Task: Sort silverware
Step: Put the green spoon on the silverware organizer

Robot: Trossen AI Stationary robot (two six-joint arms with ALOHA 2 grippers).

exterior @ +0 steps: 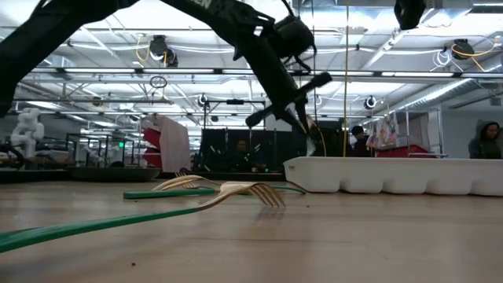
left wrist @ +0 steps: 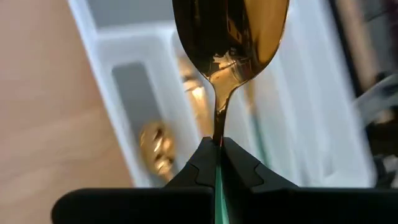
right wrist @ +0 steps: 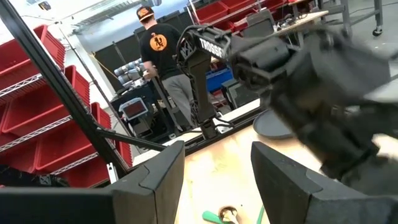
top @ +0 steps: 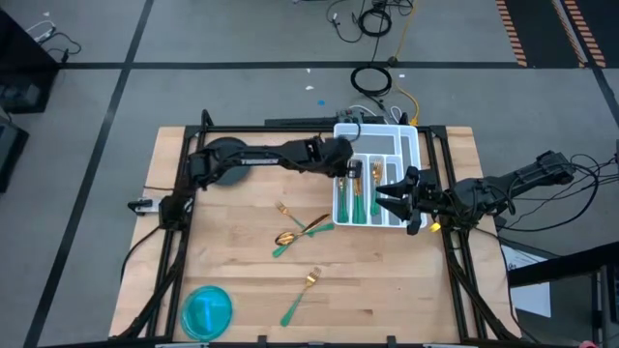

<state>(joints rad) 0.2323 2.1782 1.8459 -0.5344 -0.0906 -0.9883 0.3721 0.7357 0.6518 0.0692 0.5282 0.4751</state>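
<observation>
The left end effector hangs over the left side of the white tray, pinched tight on the green handle of a gold spoon. Forks and spoons with green handles already lie in the tray's slots. The right end effector sits at the tray's right near corner with its fingers apart, holding nothing. Two forks and a spoon lie loose on the wooden desk, one fork nearer the front. A blue round plate sits at the near left corner. Behind the desk, red bins line shelves and a person in a black shirt stands with their back turned.
</observation>
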